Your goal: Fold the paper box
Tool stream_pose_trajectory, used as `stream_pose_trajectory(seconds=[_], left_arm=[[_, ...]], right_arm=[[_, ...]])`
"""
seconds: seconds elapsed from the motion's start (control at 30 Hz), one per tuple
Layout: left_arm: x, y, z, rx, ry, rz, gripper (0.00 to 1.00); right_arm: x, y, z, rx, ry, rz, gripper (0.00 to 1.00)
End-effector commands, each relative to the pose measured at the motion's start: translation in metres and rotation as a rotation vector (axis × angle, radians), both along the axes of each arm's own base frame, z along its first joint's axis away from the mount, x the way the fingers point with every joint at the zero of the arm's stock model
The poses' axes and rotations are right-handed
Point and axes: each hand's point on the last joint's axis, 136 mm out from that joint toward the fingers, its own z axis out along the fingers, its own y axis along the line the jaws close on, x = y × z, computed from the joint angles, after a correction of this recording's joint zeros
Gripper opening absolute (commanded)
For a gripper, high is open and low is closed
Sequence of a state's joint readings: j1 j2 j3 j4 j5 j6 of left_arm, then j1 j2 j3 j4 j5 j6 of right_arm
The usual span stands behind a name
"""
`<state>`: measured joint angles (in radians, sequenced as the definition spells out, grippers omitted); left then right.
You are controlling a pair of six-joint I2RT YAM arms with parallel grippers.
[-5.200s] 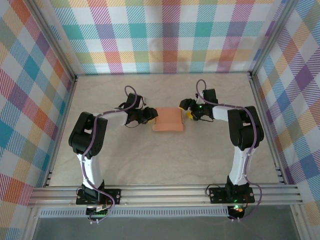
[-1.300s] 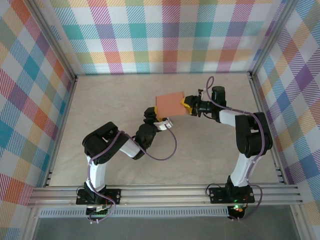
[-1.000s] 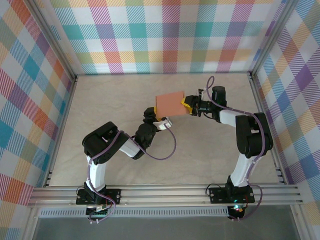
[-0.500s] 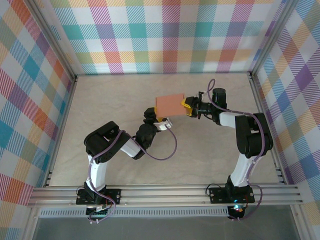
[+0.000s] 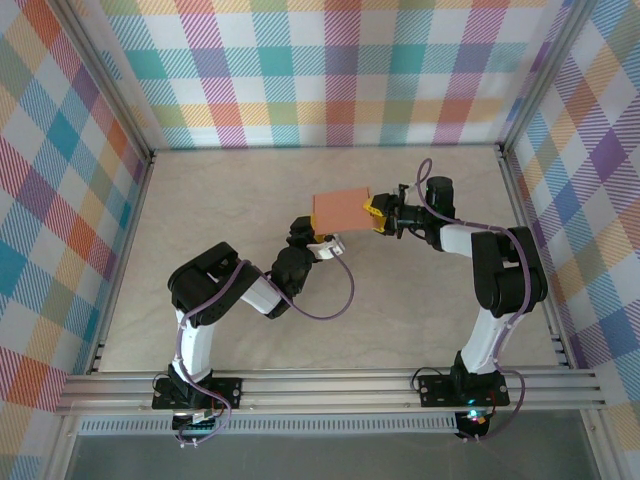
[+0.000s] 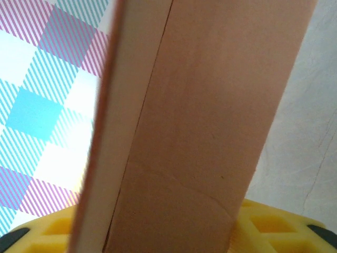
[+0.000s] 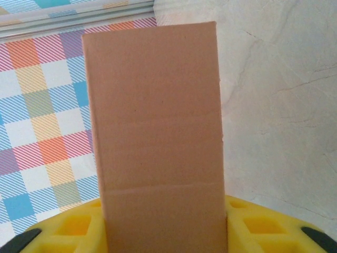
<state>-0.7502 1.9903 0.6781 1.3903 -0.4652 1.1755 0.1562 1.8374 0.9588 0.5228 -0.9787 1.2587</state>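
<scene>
— Where was the paper box?

— Off the worktop, held up in the air between the two arms, towards the back of the cell. It was a flat rectangular box of thin salmon-orange card, closed on every side I could see, so its inside was hidden.

— Who had hold of it?

— The right end effector was clamped on its right-hand edge. In the right wrist view the card rose straight up from between the yellow pads, with a faint crease running across its lower part.

— And the left end effector?

— It sat at the box's near left corner. In the left wrist view the box stood between its yellow fingers, one narrow pale side and one broad matte face showing, but I could not tell whether they were pressing on it or merely flanking it.

— What were the surfaces like?

— The card was matte and smooth, with sharp corners. The pads were moulded with square recesses. The worktop was pale beige with thin marble-like veins, and checked pastel walls enclosed it.
</scene>
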Motion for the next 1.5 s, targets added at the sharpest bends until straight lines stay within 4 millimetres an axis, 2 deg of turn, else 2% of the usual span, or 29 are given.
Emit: stream_pose_trajectory(seconds=[0.0, 0.17, 0.4, 0.53, 0.6, 0.73, 0.8, 0.97, 1.07, 1.13, 1.3, 1.47], left_arm=[[0.001, -0.004, 0.009, -0.03, -0.024, -0.009, 0.44], [0.001, -0.004, 0.01, -0.031, -0.025, -0.01, 0.38], [0.0, -0.006, 0.005, -0.023, -0.005, -0.019, 0.32], [-0.001, -0.007, -0.001, -0.015, 0.037, -0.029, 0.3], [-0.002, -0.006, -0.003, -0.023, 0.062, -0.03, 0.29], [-0.004, -0.003, -0.009, -0.029, 0.133, -0.014, 0.29], [-0.006, -0.001, -0.017, -0.042, 0.215, -0.001, 0.31], [-0.02, -0.002, -0.015, -0.152, 0.395, -0.026, 0.31], [-0.038, -0.012, -0.028, -0.184, 0.626, -0.074, 0.32], [-0.05, -0.018, -0.028, -0.23, 0.72, -0.099, 0.3], [-0.076, -0.026, -0.031, -0.253, 0.965, -0.114, 0.32], [-0.097, -0.024, -0.036, -0.222, 1.138, -0.083, 0.33]], right_arm=[[-0.008, 0.001, 0.017, 0.027, -0.036, 0.037, 0.41], [-0.008, 0.001, 0.017, 0.025, -0.039, 0.038, 0.41], [-0.007, 0.0, 0.019, 0.018, -0.045, 0.035, 0.47], [-0.005, -0.001, 0.021, 0.012, -0.061, 0.031, 0.59], [-0.003, -0.006, 0.024, -0.001, -0.08, 0.018, 0.68], [0.001, -0.023, 0.028, -0.065, -0.116, -0.019, 0.78], [-0.001, -0.032, 0.032, -0.117, -0.153, -0.031, 0.81], [-0.008, -0.058, 0.029, -0.37, -0.259, -0.064, 0.82], [-0.014, -0.072, 0.036, -0.525, -0.381, -0.07, 0.82], [-0.017, -0.079, 0.043, -0.602, -0.455, -0.07, 0.82], [-0.033, -0.085, 0.06, -0.753, -0.606, -0.023, 0.81], [-0.058, -0.084, 0.069, -0.944, -0.761, 0.047, 0.81]])
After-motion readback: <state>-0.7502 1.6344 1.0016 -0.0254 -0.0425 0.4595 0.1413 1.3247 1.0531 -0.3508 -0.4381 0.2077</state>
